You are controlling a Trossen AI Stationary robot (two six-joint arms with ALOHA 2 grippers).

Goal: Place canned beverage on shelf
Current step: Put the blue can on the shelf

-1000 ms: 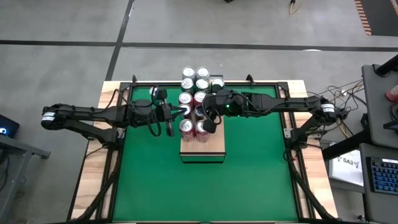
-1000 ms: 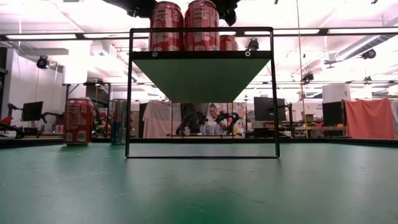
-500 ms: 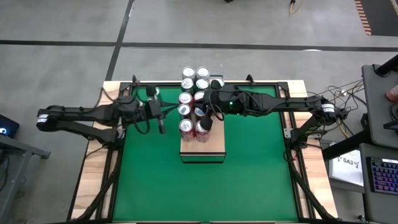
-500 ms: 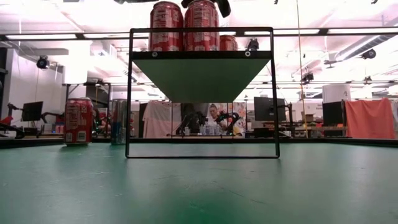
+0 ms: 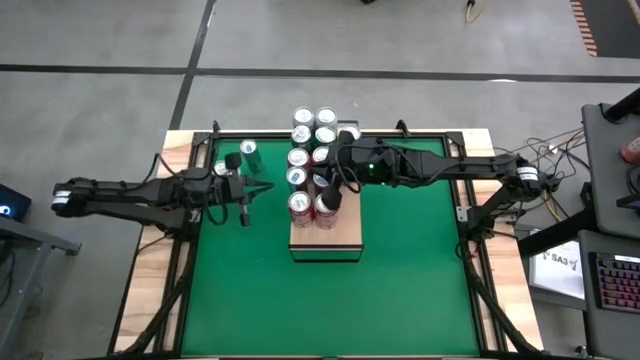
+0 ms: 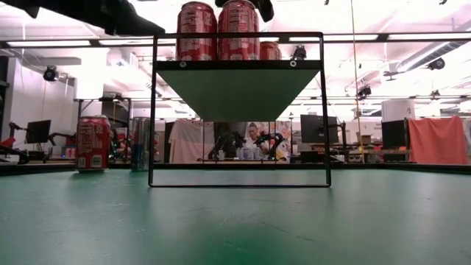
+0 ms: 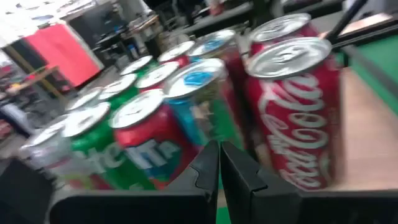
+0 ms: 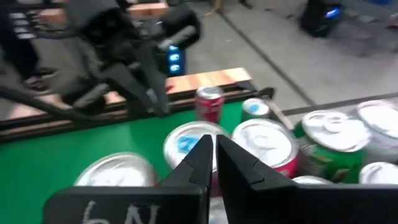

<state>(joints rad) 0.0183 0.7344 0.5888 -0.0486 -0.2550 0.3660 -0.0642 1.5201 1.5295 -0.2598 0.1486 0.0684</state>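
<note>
Reading the labels first: white Coca-Cola script is being shown on the red can (image 7: pixel 292 118) nearest the left wrist camera, and a green can (image 7: pixel 99 152) beside it is bearing partial white lettering that cannot be read in full. A red can (image 6: pixel 93 143) with a white panel is being seen standing on the green table (image 5: pixel 400 280) in the low view; its print is too small to read.

The shelf (image 5: pixel 340 238), a pale reddish wooden board on a dark frame, is being seen at the table's far centre, with red cans (image 5: pixel 300 205) toward its front end and more cans queued behind it.

The left gripper (image 5: pixel 243 205) is being held shut and empty, left of the shelf near a lone green can (image 5: pixel 249 152). The right gripper (image 5: pixel 332 199) is being held closed, gripping nothing, just above the shelf's cans.
</note>
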